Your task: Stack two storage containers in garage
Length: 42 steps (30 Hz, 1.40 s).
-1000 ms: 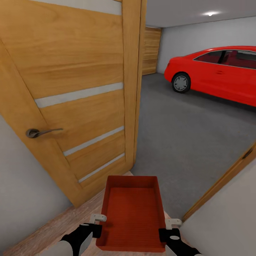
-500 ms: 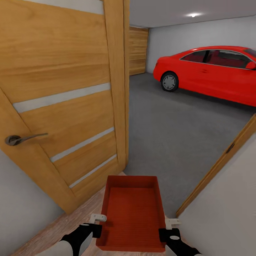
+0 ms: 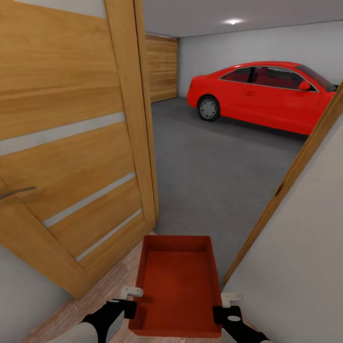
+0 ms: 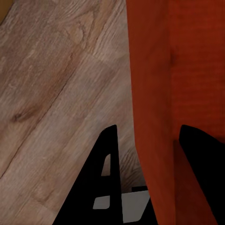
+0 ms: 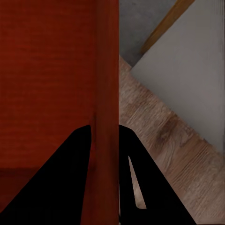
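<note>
The left gripper [image 3: 132,301] and right gripper [image 3: 224,307] each clamp a side wall of the bin [image 3: 177,286] (orange-red, open-topped) between them. Ahead lies grey floor [image 3: 214,181].

Evenly bright flat render, ceiling lamp [image 3: 233,22] glowing over the garage, soft shadow under the red car [image 3: 259,95], wide-angle slant at edges, wrist views slightly soft
</note>
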Available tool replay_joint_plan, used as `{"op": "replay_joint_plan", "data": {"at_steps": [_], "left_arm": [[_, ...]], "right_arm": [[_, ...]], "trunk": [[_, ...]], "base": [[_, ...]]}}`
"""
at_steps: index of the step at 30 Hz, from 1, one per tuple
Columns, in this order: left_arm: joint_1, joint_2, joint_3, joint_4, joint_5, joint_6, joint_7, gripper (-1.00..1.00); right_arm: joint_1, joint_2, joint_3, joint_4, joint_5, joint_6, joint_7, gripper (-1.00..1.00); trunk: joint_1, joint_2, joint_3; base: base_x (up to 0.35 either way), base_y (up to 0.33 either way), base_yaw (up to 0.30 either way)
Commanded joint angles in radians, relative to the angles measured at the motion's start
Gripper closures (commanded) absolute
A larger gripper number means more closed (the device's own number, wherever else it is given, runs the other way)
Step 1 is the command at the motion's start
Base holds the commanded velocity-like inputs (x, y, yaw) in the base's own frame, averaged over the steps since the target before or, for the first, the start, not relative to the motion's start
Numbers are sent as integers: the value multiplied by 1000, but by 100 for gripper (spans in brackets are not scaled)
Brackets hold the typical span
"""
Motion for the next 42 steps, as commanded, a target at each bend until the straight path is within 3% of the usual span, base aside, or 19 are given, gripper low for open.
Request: {"op": "replay_joint_plan", "data": {"at_steps": [1,23,32,42], "left_arm": [[0,0,0,-1,-18,7,4,100],[0,-1,0,3,-19,7,4,100],[0,0,0,2,-19,7,4,100],[0,0,0,2,-19,7,4,100]], "right_arm": [[-1,0,-9,0,-3,-6,-5,100],[-1,0,-9,0,-4,-7,-4,100],[-1,0,-9,0,-4,-7,-5,100],[-1,0,-9,0,-5,-7,-4,100]], "trunk": [[0,-1,-1],[0,-1,-1],[0,-1,-1],[0,-1,-1]], "base": [[0,7,-91],[87,244,-7],[12,36,-13],[0,0,-253]]}}
